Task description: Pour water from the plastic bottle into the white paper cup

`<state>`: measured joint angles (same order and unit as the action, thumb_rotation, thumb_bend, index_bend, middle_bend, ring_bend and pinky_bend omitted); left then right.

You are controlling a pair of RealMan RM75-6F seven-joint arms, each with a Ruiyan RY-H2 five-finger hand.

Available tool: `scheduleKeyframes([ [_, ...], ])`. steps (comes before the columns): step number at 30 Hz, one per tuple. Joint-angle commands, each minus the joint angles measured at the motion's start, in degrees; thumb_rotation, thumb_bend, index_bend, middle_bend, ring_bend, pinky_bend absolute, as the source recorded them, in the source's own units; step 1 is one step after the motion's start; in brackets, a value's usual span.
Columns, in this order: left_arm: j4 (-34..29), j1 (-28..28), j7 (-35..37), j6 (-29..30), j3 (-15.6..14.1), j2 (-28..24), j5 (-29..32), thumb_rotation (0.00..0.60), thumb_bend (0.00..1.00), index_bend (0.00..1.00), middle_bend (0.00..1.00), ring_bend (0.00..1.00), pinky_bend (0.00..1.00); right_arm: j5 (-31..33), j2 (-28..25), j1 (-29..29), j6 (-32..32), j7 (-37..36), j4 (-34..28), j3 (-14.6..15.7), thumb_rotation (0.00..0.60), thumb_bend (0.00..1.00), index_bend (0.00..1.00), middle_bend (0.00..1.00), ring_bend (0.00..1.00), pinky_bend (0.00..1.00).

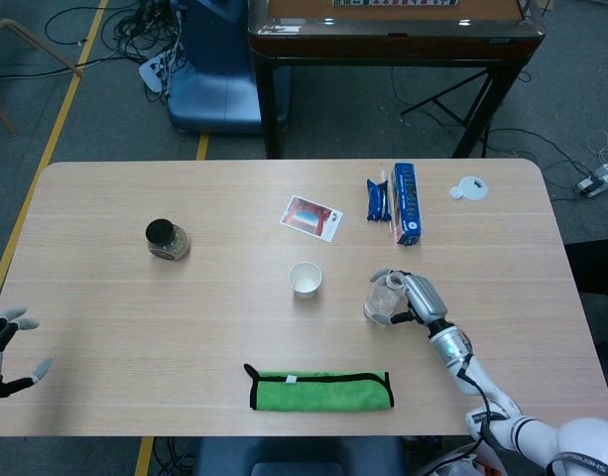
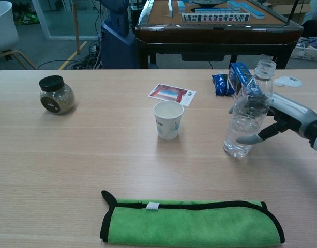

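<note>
A clear plastic bottle [image 1: 385, 298] [image 2: 245, 117] stands uncapped on the table, right of the white paper cup [image 1: 304, 280] [image 2: 168, 120]. My right hand [image 1: 420, 297] [image 2: 276, 117] grips its middle from the right, with fingers around the far side and the thumb on the near side. A little water shows in the bottle's bottom. The cup stands upright, about a hand's width from the bottle. At the table's near left edge my left hand [image 1: 0, 350] is open and holds nothing; it is absent from the chest view.
A dark-lidded jar [image 1: 166, 239] [image 2: 56, 94] stands far left. A picture card [image 1: 311, 217], a blue packet [image 1: 378, 199] and a blue box [image 1: 407, 202] lie behind the cup and bottle. A white lid [image 1: 471, 186] lies far right. A green cloth [image 1: 320, 389] [image 2: 192, 222] lies along the near edge.
</note>
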<state>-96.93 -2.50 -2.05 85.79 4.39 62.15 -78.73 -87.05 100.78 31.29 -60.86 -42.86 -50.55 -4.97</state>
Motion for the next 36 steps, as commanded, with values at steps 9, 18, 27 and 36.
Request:
scheduleKeyframes([
  [9, -0.16, 0.14, 0.08, 0.04, 0.06, -0.19, 0.03, 0.600, 0.17, 0.35, 0.21, 0.24, 0.51, 0.58, 1.43, 0.33, -1.24, 0.19, 1.64, -0.42, 0.600, 0.17, 0.51, 0.53, 0.43, 0.38],
  [18, -0.53, 0.26, 0.15, 0.33, 0.21, -0.39, -0.11, 0.600, 0.17, 0.35, 0.21, 0.24, 0.51, 2.49, -1.78, 1.29, -1.94, 11.93, -3.62, -2.80, 0.600, 0.19, 0.56, 0.60, 0.50, 0.43],
  [27, -0.94, 0.20, 0.29, 0.26, 0.31, -0.67, -0.23, 0.600, 0.17, 0.35, 0.21, 0.24, 0.51, 9.64, -6.27, 4.05, 1.95, 34.44, -12.54, -7.63, 0.600, 0.20, 0.57, 0.61, 0.51, 0.45],
  [36, -1.26, 0.33, 0.41, 0.42, 0.43, -1.05, -0.10, 0.600, 0.17, 0.35, 0.22, 0.24, 0.51, 19.87, -7.41, 8.33, 7.33, 52.68, -16.66, -11.78, 0.600, 0.20, 0.57, 0.61, 0.51, 0.45],
])
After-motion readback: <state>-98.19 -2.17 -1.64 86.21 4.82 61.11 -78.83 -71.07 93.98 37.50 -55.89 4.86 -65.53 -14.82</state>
